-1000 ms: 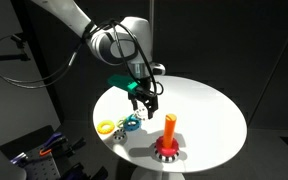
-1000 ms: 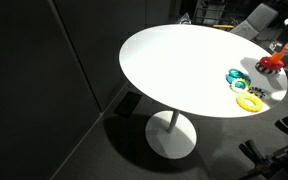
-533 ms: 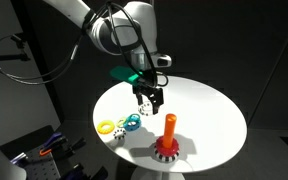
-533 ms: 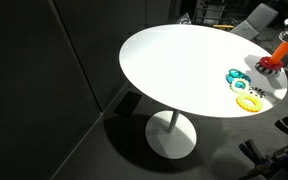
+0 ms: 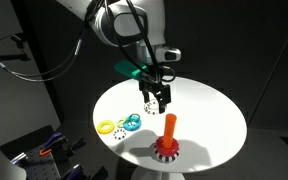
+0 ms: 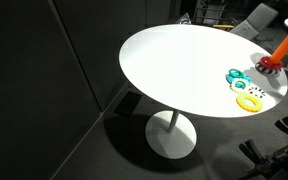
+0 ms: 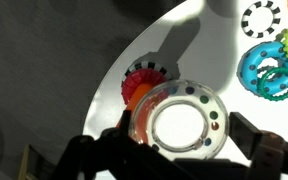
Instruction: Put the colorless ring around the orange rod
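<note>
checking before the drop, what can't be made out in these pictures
- the colorless ring: off frame in one exterior view
- the orange rod: wrist view, mostly hidden behind the ring, so centring is unclear
- the hand: not visible near the rod in one exterior view, off frame

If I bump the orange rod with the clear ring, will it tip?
Probably not: the orange rod stands on a wide round base. A knock near its top could rock it. It looks rigid, unlikely to bend.
</note>
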Controlling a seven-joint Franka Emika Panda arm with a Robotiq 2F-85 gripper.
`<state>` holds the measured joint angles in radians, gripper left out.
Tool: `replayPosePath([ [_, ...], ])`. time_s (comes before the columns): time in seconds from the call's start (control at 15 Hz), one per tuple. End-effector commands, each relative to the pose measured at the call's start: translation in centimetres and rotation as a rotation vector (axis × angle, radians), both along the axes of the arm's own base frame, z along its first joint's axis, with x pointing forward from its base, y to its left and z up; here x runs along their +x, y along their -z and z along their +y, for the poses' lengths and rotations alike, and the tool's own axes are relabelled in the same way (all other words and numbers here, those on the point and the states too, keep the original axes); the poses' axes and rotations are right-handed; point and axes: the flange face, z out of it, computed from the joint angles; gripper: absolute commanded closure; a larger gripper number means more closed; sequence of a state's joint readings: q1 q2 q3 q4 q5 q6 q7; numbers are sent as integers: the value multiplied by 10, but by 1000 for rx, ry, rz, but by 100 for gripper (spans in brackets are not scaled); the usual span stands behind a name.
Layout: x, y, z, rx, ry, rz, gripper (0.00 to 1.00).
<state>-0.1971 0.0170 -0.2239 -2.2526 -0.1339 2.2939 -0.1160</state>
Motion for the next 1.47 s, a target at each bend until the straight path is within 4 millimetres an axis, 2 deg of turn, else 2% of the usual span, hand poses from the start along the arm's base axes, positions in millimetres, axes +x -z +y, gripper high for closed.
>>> replayPosePath([
  [0.0,4,-9,-17,-11,54,8,30],
  [0.33,10,-7,-31,-7,84,0,30],
  [1.07,38,6,-44,10,101,7,30],
  [1.4,43,12,-51,20,110,35,30],
])
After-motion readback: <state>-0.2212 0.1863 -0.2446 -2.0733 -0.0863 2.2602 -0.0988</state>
